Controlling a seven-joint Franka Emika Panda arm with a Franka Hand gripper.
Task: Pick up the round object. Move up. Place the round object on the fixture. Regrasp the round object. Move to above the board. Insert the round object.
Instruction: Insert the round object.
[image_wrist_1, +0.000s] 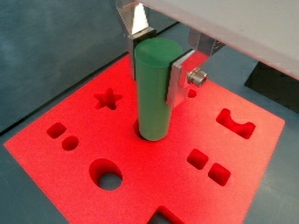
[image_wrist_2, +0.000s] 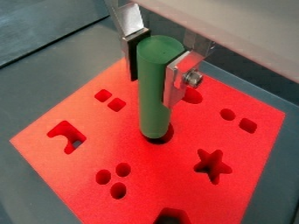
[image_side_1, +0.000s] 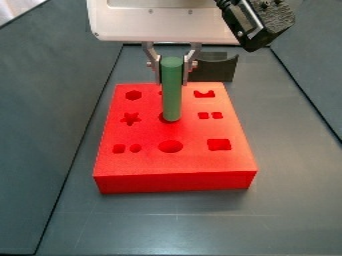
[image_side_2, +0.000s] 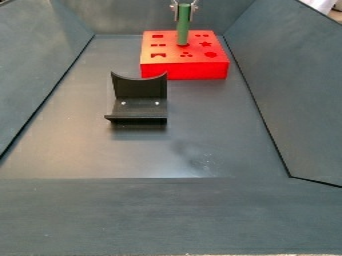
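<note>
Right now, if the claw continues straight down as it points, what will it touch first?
Probably the board. The claw grips the round object, whose lower end is just above a round hole, so the fingertips would meet the red top around it.

You get both wrist views looking steeply down, close on the gripper (image_wrist_1: 162, 54) above the board (image_wrist_1: 70, 149), while one side view sits near the board (image_side_1: 174, 165) and another looks from far beyond the fixture (image_side_2: 138, 98).

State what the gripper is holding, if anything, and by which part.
The gripper above the board holds the round object by its upper end, fingers on opposite sides; its lower end is just above a round hole.
</note>
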